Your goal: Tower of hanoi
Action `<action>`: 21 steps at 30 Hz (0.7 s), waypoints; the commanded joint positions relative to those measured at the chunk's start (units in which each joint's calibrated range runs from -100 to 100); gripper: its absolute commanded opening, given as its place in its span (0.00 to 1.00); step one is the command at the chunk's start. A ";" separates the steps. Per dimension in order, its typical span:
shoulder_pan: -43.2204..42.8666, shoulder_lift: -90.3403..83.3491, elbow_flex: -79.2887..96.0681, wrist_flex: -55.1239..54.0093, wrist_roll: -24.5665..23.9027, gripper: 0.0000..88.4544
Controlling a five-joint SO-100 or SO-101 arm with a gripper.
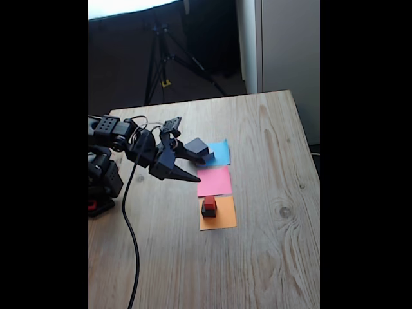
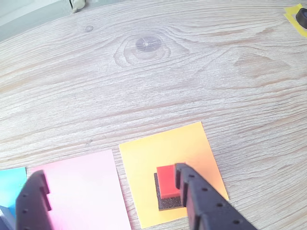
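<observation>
In the fixed view a tiny red cube (image 1: 210, 201) sits on a small black cube (image 1: 208, 211) on the orange paper square (image 1: 219, 219). A dark grey block (image 1: 197, 147) rests at the left edge of the blue paper square (image 1: 221, 152). My gripper (image 1: 195, 166) hangs open above the left edge of the pink paper square (image 1: 215, 181), holding nothing. In the wrist view the gripper (image 2: 109, 172) straddles the pink square (image 2: 81, 191). Its right finger (image 2: 192, 191) stands just beside the red cube (image 2: 167, 181) on the black cube (image 2: 168, 202) on the orange square (image 2: 163, 153).
A black cable (image 1: 132, 244) runs down the table's left side from the arm base (image 1: 103, 177). A tripod (image 1: 161, 58) stands beyond the far edge. The wooden table (image 1: 270, 257) stretches bare to the right and front. A yellow patch with a dark object (image 2: 300, 17) lies at the wrist view's corner.
</observation>
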 commanded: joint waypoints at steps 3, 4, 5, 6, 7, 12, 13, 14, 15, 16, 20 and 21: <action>-0.60 -2.57 0.86 -4.82 -1.15 0.44; -0.60 -2.49 1.49 -6.19 -1.15 0.44; -0.60 -2.34 2.04 -7.41 -1.48 0.44; -0.60 -2.19 2.68 -8.78 -1.48 0.45; -0.60 -2.04 3.22 -9.91 -1.15 0.47; -0.68 -1.43 5.86 -15.82 -0.81 0.50; -0.76 -1.28 5.95 -16.39 -0.81 0.50; -0.93 -1.13 5.95 -17.04 -1.32 0.50; -1.01 -0.83 5.95 -17.77 -1.98 0.50; -1.01 -0.52 5.95 -18.41 -1.98 0.51; -1.18 0.61 6.13 -20.52 -2.32 0.52; -1.18 0.91 6.13 -20.84 -2.49 0.52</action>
